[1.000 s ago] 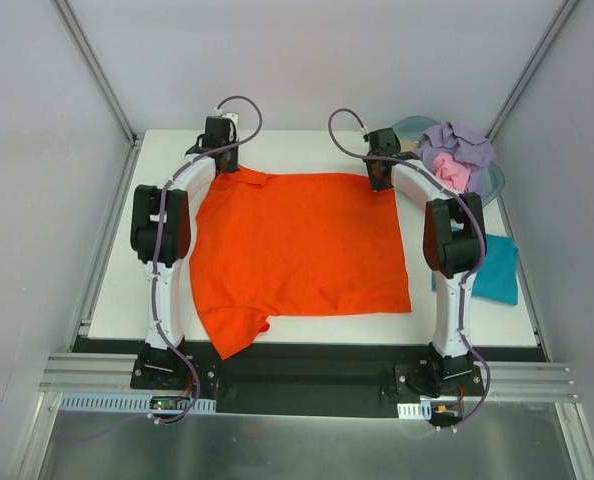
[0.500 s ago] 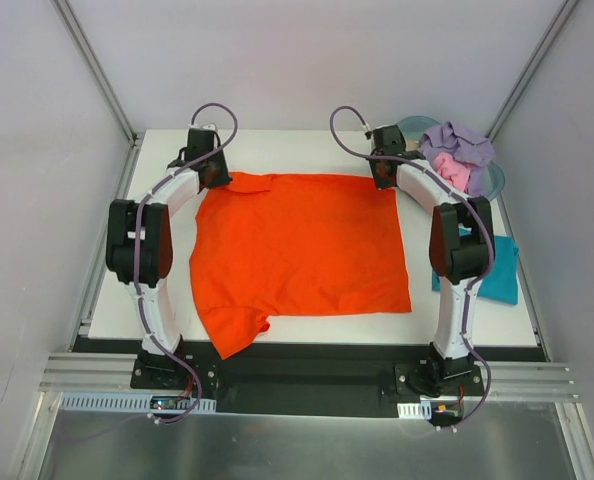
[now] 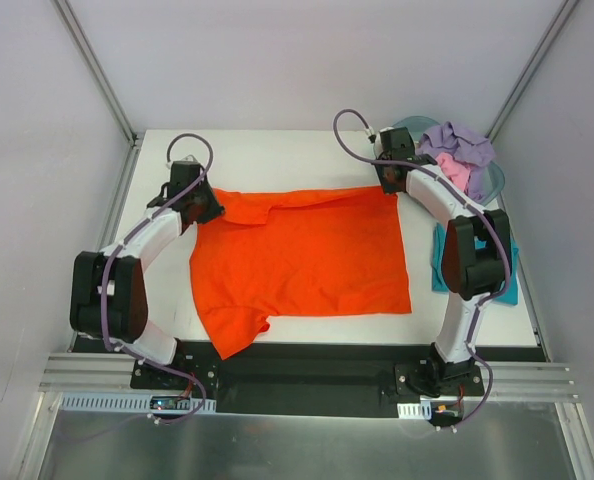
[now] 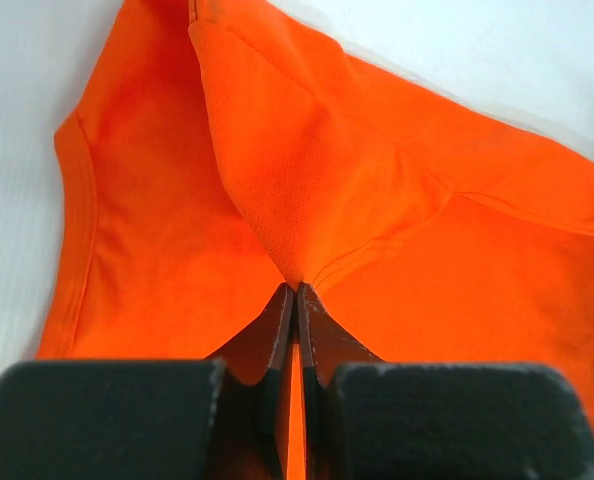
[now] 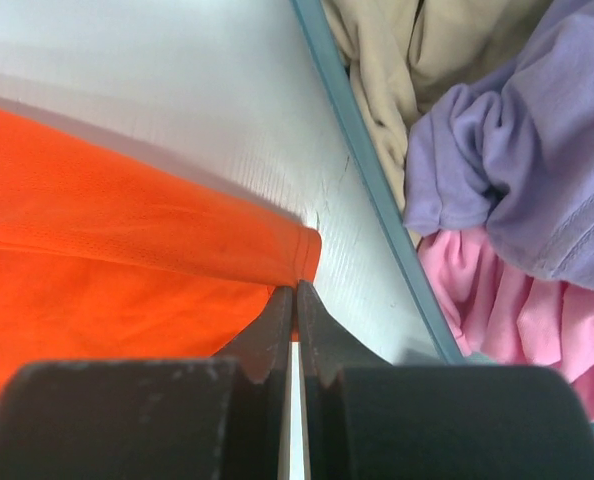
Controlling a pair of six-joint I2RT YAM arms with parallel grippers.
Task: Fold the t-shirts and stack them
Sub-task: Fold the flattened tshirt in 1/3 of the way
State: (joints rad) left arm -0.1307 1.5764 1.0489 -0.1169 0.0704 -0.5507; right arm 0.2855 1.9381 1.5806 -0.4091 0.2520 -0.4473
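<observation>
Folding the orange shirt (image 3: 307,260). Pinching its far edge with left gripper (image 4: 295,290) and right gripper (image 5: 296,288). Next, likely release it.

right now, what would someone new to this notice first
The bright orange t-shirt spread across the middle of the white table, its far edge pinched at either end by the shut left gripper and right gripper. Next, the blue-green tub at the far right corner, heaped with a lavender shirt and a pink shirt.

No legible text or labels, even on the blurry arm bases.
</observation>
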